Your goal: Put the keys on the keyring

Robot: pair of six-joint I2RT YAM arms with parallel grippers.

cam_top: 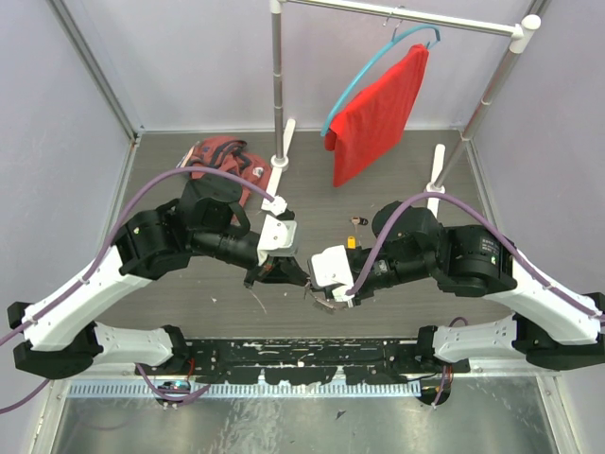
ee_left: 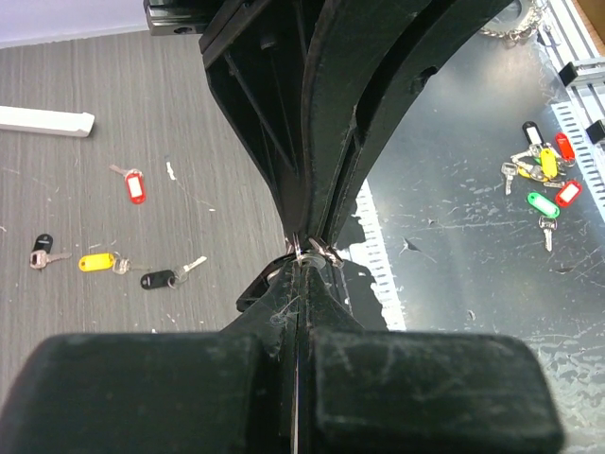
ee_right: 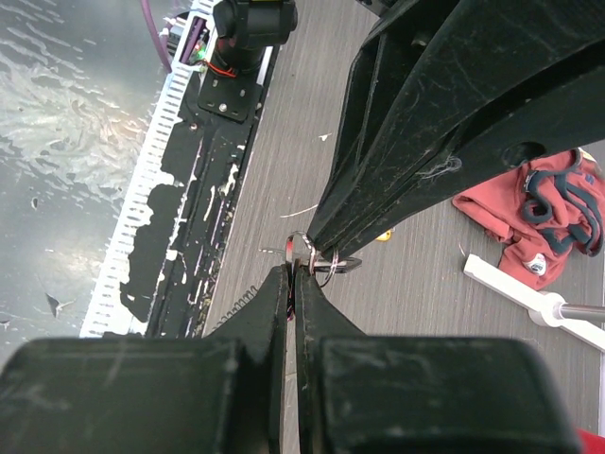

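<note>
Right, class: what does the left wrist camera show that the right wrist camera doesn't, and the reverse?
Left wrist only: loose keys on the table and a bunch of keys on the metal sheet. Right wrist only: a red cloth. Both: the left gripper and the right gripper meeting tip to tip, each shut on the ring.

Left gripper [ee_left: 299,272] and right gripper [ee_right: 292,274] are tip to tip, both clamped on ring [ee_left: 303,252], so each blocks the other straight ahead. Bare table [cam_top: 397,184] below and to either side of tips. Loose keys [ee_left: 135,186] well off left gripper's left. Red cloth [ee_right: 529,213] and rack foot [ee_right: 506,281] sit ahead-right of right gripper, apart.
</note>
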